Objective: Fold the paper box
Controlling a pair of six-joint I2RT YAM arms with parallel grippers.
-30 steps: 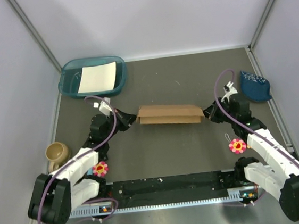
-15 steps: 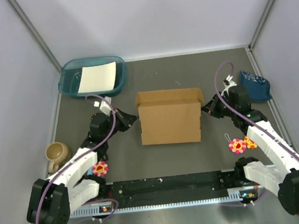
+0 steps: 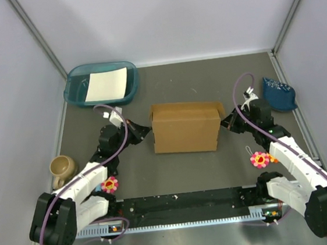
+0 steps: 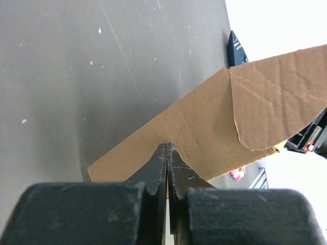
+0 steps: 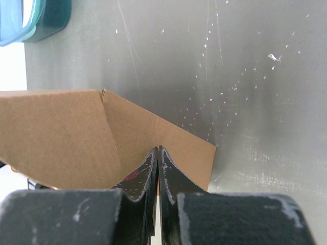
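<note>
- Cardboard paper box [image 3: 186, 128] could slip or buckle: each grip catches only a thin edge, so unsynced arms would twist it loose.
- Box is over the middle of the worktop [image 3: 158, 181], spanning between tools; left tool [image 4: 167, 149] pinches its left edge, right tool [image 5: 157, 151] its right edge.

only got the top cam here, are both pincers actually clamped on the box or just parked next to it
Observer: In the left wrist view, the left pincer is shut on the paper box, with a thin cardboard edge sandwiched between its fingertips.
Operator: and the right one
Observer: In the right wrist view, the right pincer is shut on a single cardboard panel edge.
Operator: any flap loose
Observer: From the left wrist, a rounded flap overlaps the panel beyond the grip. I cannot tell whether it is tucked.
</note>
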